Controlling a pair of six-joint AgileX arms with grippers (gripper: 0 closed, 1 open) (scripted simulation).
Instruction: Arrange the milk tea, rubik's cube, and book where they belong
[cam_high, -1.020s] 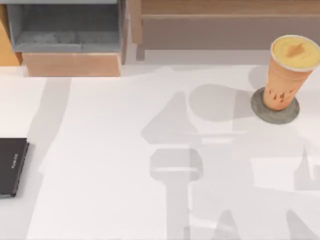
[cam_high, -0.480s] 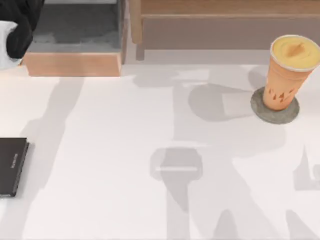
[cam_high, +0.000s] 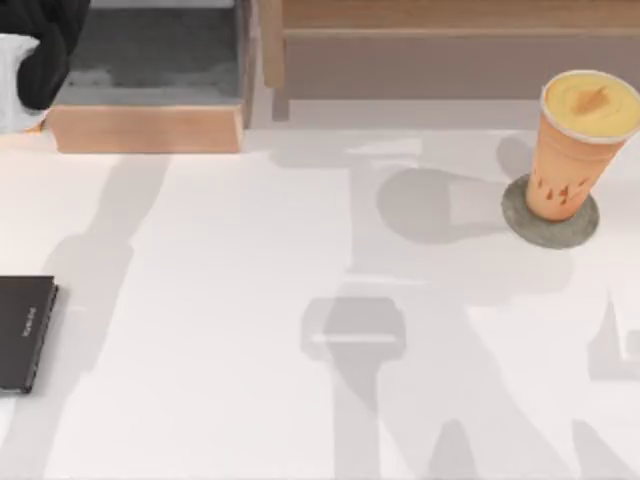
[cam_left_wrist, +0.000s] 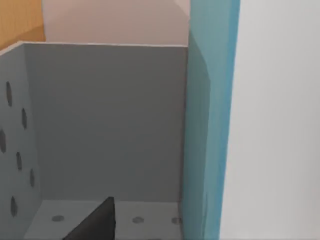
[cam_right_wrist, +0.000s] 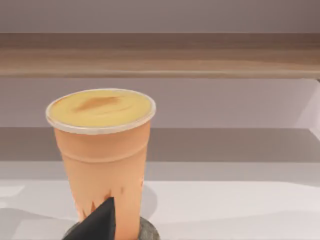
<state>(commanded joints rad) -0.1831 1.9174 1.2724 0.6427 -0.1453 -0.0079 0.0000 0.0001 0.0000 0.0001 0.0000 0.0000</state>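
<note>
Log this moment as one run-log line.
left arm: over grey bin, top left | book: upright at bin wall | milk tea: on coaster, right | black slab: left edge

Milk tea (cam_high: 578, 140) on disc (cam_high: 550, 215) (right, seemingly)

Black slab (cam_high: 25, 333) was cut by edge, far from milk tea (cam_high: 577, 145). Left arm (cam_high: 35, 55) partly cropped. Book (cam_left_wrist: 210, 120) cropped.

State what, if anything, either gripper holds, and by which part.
Cannot be told: the book stands in the grey box by the left gripper, contact hidden. The cup stands unheld on its coaster.
</note>
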